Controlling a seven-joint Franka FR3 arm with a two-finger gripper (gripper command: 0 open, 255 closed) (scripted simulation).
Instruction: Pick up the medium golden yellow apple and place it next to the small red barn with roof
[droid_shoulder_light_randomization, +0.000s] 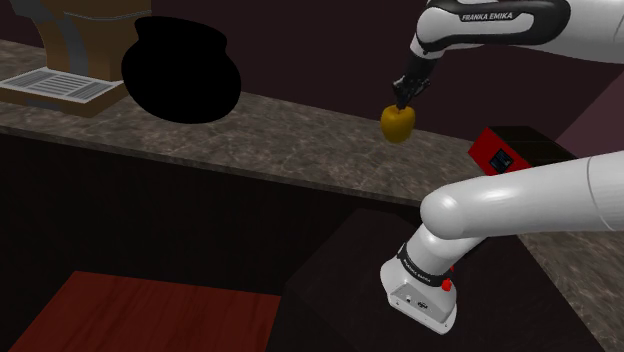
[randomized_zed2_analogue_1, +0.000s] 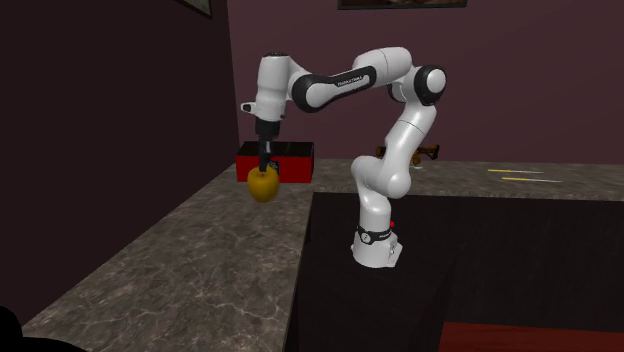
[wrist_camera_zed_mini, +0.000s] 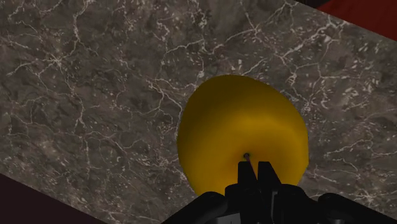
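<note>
Hovering over the veined, grey-brown marbled stone counter (droid_shoulder_light_randomization: 280, 125); pinching the smooth, rounded golden-yellow apple (droid_shoulder_light_randomization: 397, 124) at its top between the narrowly closed fingers of the all-black two-finger gripper (droid_shoulder_light_randomization: 400, 102); dangling it left of the boxy red barn with dark roof (droid_shoulder_light_randomization: 495, 155).

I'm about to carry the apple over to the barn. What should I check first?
1. Hand shut on apple: ok.
2. Apple off the counter: ok.
3. Barn in sight: ok.
4. Bare counter in front of barn: ok.
5. Grip firm enough for travel: cannot tell; the fingers pinch just the apple's top.
</note>
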